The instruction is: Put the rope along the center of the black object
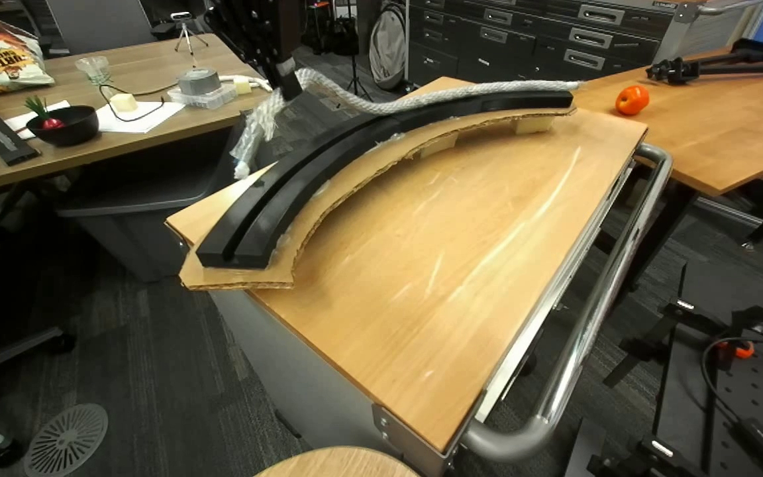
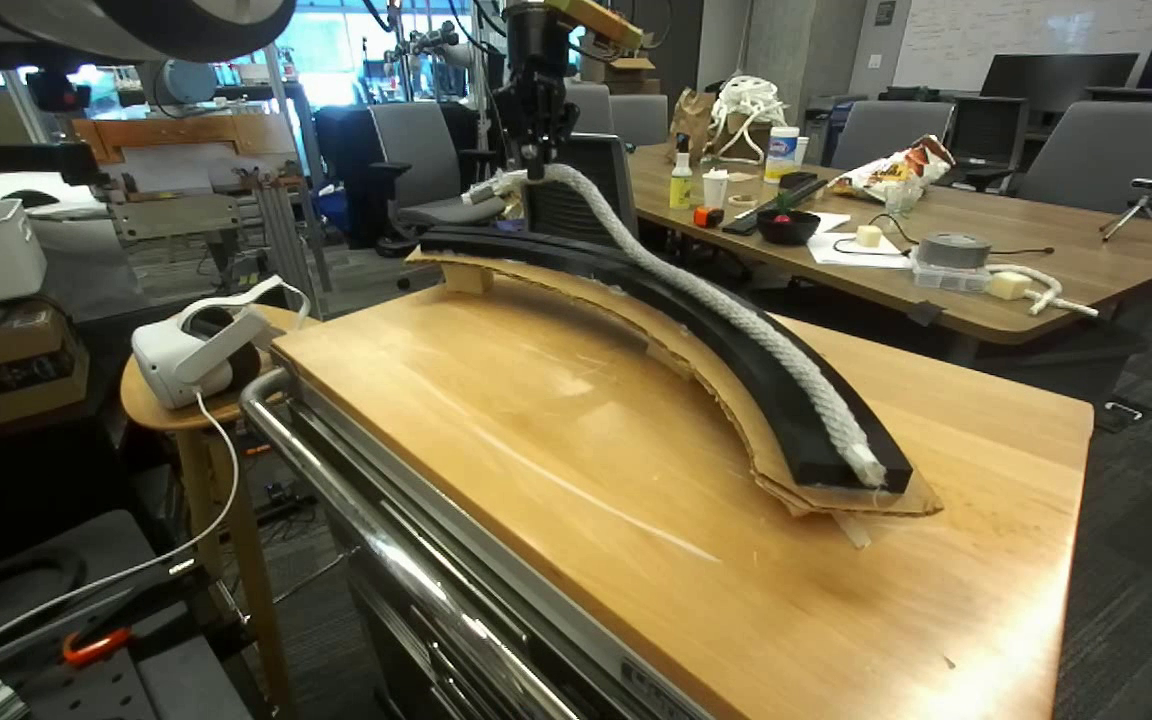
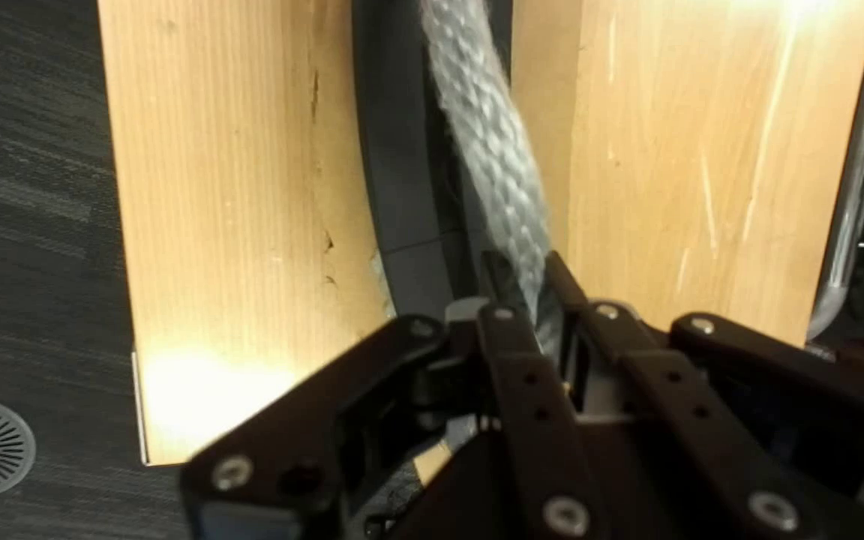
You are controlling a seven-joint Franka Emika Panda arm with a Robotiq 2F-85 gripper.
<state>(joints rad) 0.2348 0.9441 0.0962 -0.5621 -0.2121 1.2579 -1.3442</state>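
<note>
Nearest in the wrist view, the gripper (image 3: 523, 276) is pinched around the rope (image 3: 488, 135), close to the frayed end. In an exterior view the gripper points down at top centre; the rope, braided and greyish white, slopes to lie along the near right stretch of the black object (image 2: 721, 342).

Track (image 1: 340, 154): plain dull black
Rope (image 3: 499, 154), partly on the track: grey-white, braided
Gripper (image 3: 523, 259), above the track: black, dotted with silver
Cardboard (image 1: 363, 172), under the track: tan
Tabletop (image 1: 461, 252), below the track: honey-coloured wood grain, paler streaks
</note>
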